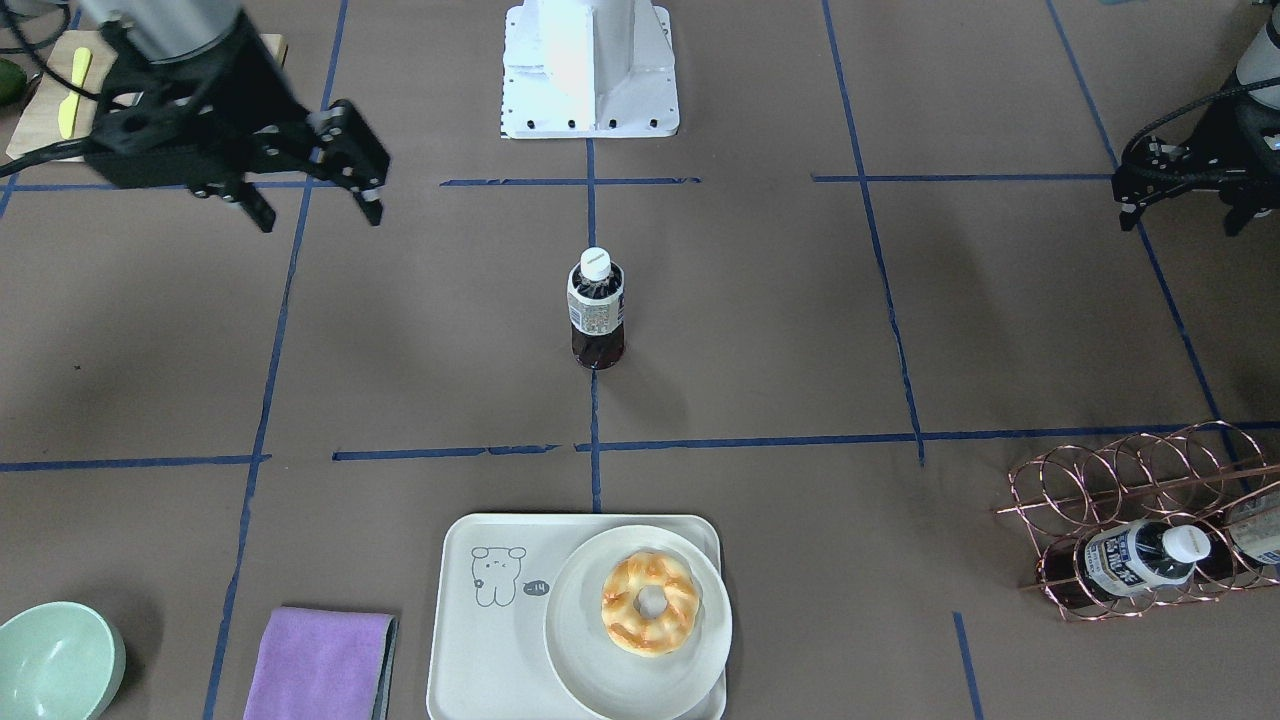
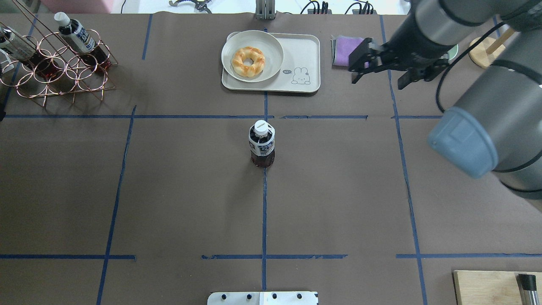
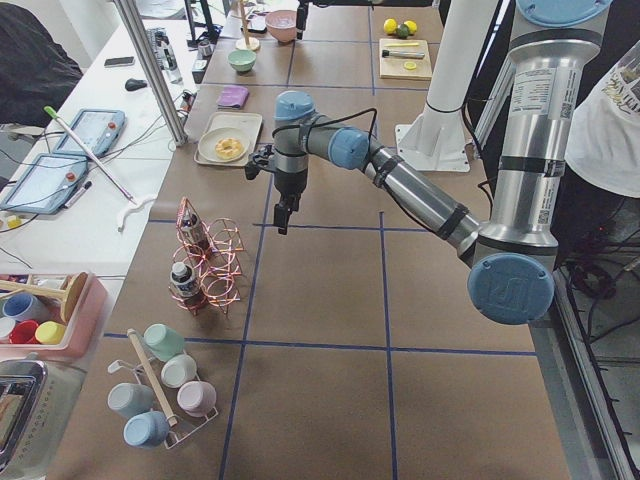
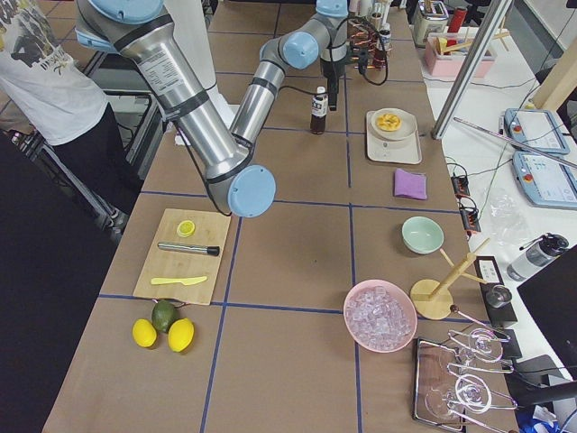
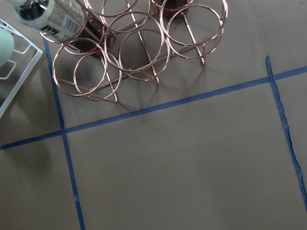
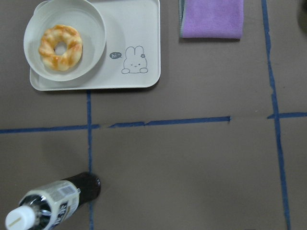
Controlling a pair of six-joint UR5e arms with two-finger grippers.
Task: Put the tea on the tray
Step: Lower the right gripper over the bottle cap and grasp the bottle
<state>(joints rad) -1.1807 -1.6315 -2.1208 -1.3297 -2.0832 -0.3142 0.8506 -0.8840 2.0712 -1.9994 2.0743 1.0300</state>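
Observation:
The tea bottle (image 1: 596, 310) stands upright at the table's middle on a blue tape line, with dark liquid, a white cap and a pale label; it also shows in the overhead view (image 2: 261, 144) and the right wrist view (image 6: 53, 206). The cream tray (image 1: 480, 650) with a cartoon lies at the table's far edge from the robot (image 2: 302, 55), apart from the bottle. A white plate (image 1: 580, 640) with a donut (image 1: 650, 603) takes up half of it. My right gripper (image 1: 318, 210) hovers open and empty, off to the bottle's side. My left gripper (image 1: 1183, 212) is open and empty near the wire rack.
A copper wire rack (image 1: 1140, 520) holds other bottles on my left side. A purple cloth (image 1: 320, 665) and a green bowl (image 1: 55, 665) lie beside the tray. A wooden cutting board (image 1: 45, 110) lies near my right corner. The robot base (image 1: 590, 70) stands behind the bottle.

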